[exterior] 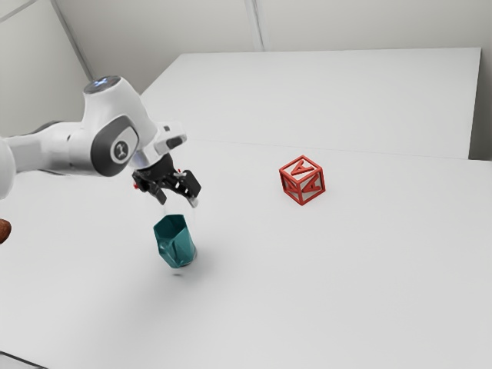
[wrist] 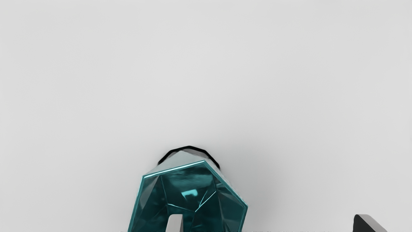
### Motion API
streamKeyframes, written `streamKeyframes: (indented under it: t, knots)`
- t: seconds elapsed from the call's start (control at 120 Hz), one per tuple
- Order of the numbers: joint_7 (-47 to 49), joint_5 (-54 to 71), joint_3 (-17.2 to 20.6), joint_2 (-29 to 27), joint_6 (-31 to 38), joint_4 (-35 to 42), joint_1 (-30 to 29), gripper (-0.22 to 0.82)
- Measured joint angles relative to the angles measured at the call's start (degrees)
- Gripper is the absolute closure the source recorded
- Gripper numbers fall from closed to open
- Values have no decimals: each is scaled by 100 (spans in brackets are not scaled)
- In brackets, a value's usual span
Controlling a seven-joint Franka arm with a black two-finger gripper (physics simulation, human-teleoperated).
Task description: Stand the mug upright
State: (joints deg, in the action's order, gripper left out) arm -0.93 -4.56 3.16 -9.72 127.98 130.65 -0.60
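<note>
In the exterior view, faceted teal mug (exterior: 175, 244) at the spread gripper's (exterior: 177, 201) six o'clock.
One finger (wrist: 174, 223) overlaps its mouth, one stands outside, likely to straddle the wall.

The mug (exterior: 175, 244) is deep teal and glossy, its many-sided mouth bright along the rim and dark, faceted inside. Part of its outer wall looks pale in the wrist view, with a black edge at the base. It is mouth-up, about 8 o'clock from the exterior view's centre, low against the white table (exterior: 369, 284). There, the mouth points between 11 and 12 o'clock, the base between 5 and 6 — whether it sits quite flat is hard to tell.
</note>
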Motion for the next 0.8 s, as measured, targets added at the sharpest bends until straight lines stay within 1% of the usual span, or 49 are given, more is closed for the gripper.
streamKeyframes:
  t: [0.217,0.55,0.8]
  knots:
    - [3,-14,0,284,-984,-967,-18,3]
    - [6,22,54,692,-2280,-2361,-8,2]
    - [12,52,70,860,-2981,-3013,-10,2]
